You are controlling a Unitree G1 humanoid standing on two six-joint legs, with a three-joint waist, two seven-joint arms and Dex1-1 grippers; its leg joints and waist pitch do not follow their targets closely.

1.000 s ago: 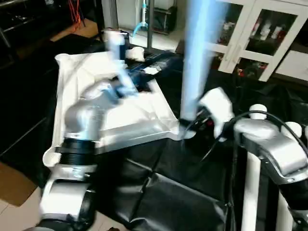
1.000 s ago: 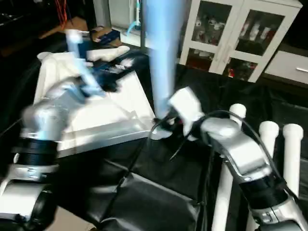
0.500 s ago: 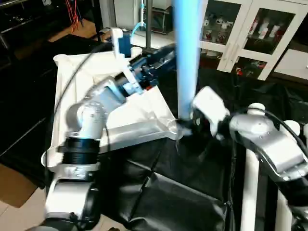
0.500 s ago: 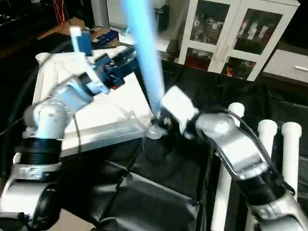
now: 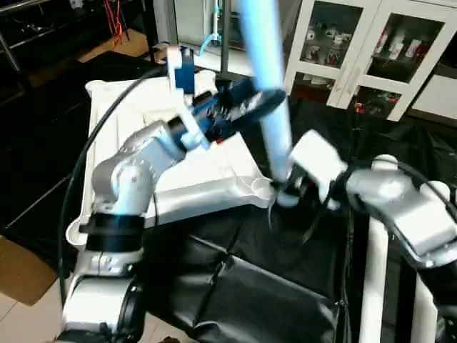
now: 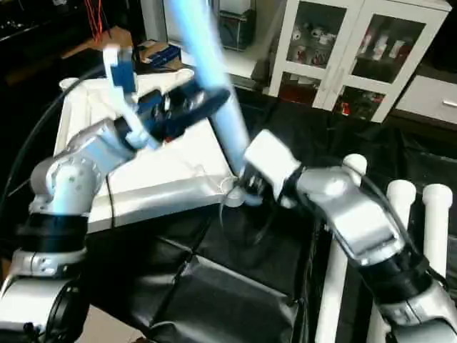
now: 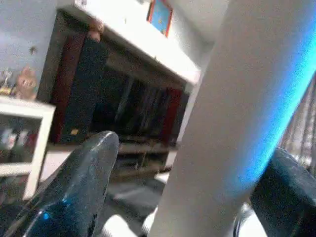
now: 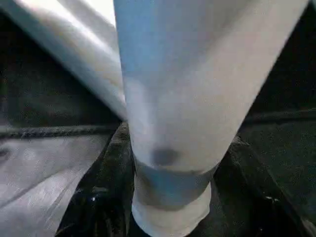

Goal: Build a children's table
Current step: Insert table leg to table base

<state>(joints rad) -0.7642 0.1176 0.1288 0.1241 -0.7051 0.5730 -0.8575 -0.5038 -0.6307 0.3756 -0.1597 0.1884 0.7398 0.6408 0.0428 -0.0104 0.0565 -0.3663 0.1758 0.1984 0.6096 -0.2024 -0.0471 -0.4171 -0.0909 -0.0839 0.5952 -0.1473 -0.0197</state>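
The white tabletop (image 5: 203,194) lies underside up on a black sheet. A long white leg (image 5: 263,64) rises from beside the near right corner socket (image 5: 261,189), its top leaning to the left. My right gripper (image 5: 287,194) is shut on the leg's lower end; in the right wrist view the leg (image 8: 170,98) sits between the dark fingers (image 8: 101,202). My left gripper (image 5: 258,107) reaches over the tabletop to the leg's middle. Its fingers (image 7: 74,187) stand open on either side of the leg (image 7: 237,123).
More white legs (image 6: 401,207) lie flat at the right, close to my right forearm. A white glass-door cabinet (image 5: 371,50) stands behind. The black sheet (image 5: 271,286) covers the near ground. Dark shelving lines the left side.
The leg's top has swung from about upright to leaning left. My left gripper has hardly moved, its fingers spreading around the leg. The right gripper keeps hold of the foot.
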